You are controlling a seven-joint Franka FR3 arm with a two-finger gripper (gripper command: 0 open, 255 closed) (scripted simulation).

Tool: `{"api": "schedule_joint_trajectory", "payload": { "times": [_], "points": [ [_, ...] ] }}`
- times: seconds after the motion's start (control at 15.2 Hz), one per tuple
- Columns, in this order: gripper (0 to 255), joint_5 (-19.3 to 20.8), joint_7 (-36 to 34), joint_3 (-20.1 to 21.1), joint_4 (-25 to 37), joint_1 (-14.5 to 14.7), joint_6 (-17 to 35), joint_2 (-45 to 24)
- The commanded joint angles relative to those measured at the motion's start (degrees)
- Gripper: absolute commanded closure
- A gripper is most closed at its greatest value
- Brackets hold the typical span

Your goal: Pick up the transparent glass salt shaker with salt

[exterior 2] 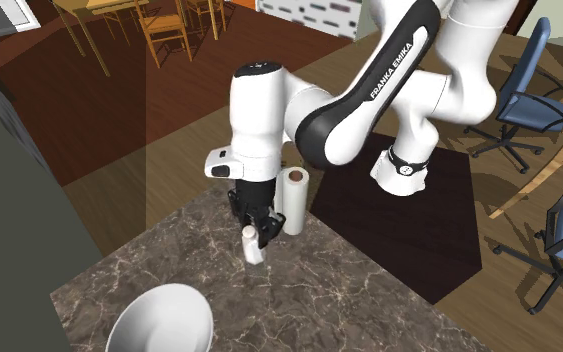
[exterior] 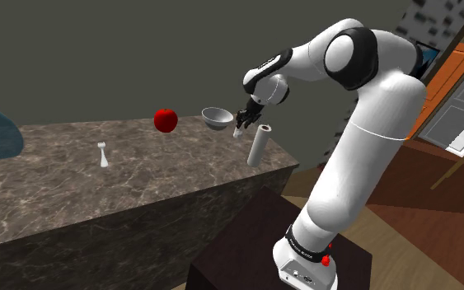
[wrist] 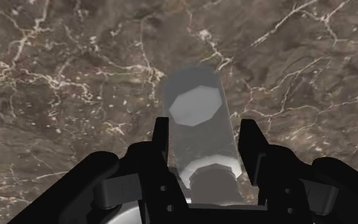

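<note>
The all-black two-finger gripper [exterior 2: 260,228] is clasping the upright, translucent grey glass salt shaker [exterior 2: 254,246], standing just beside the white paper roll [exterior 2: 293,200]; its long axis is running vertically, directly beneath the gripper
</note>
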State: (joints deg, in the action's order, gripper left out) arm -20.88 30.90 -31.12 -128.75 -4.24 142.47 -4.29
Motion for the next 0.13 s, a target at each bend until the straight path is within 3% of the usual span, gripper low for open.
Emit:
{"api": "schedule_joint_trajectory", "payload": {
  "times": [0.0,0.07],
  "points": [
    [255,0.9,-0.8,-0.1,0.2,0.1,-0.6,0.6],
    [255,0.9,-0.8,-0.1,0.2,0.1,-0.6,0.6]
  ]
}}
